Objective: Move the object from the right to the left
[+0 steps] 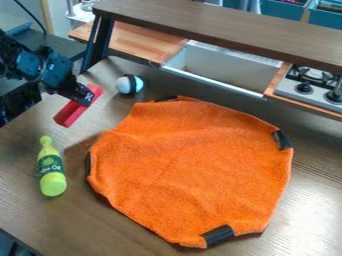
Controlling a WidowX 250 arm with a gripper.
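Observation:
At the upper left, my black gripper (83,96) is shut on a long red block (71,112), which hangs tilted above the wooden table (140,220). The block's lower end points down and left, over the strip of table between the green bottle and the orange cloth's upper left edge.
A green bottle (51,167) lies at the left. A white and blue ball with a black band (129,84) is right of the gripper. An orange cloth (194,165) with black tape patches covers the middle. Behind are a sink (220,70), a stove (308,85) and a raised shelf (227,25).

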